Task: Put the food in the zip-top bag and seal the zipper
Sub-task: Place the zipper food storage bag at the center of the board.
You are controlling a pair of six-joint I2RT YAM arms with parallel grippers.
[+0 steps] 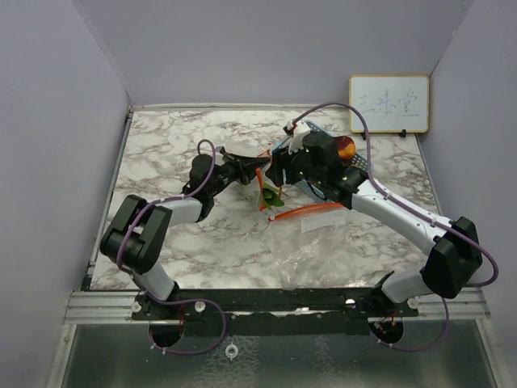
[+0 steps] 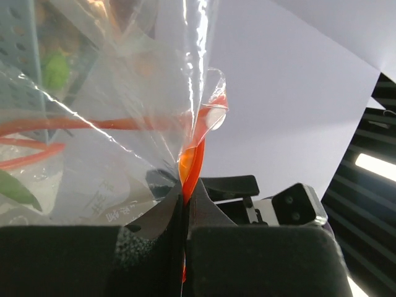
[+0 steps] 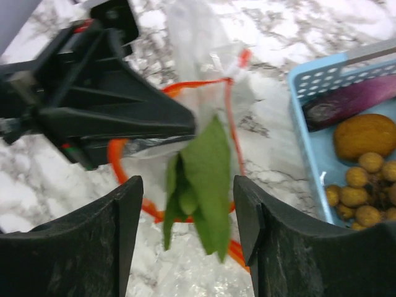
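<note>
My left gripper is shut on the orange zipper edge of the clear zip-top bag and holds its mouth up. My right gripper is open above the bag's orange-rimmed mouth. The long green leafy vegetable is in the bag, beyond the open fingers, with its leaves sticking out of the mouth. It also shows in the top view. A purple fruit, a brown-orange fruit and the brown grape bunch lie in the blue mesh basket.
The blue basket sits just right of the bag, partly under my right arm, with an orange fruit showing. A small whiteboard leans at the back right. Grey walls close the table on three sides.
</note>
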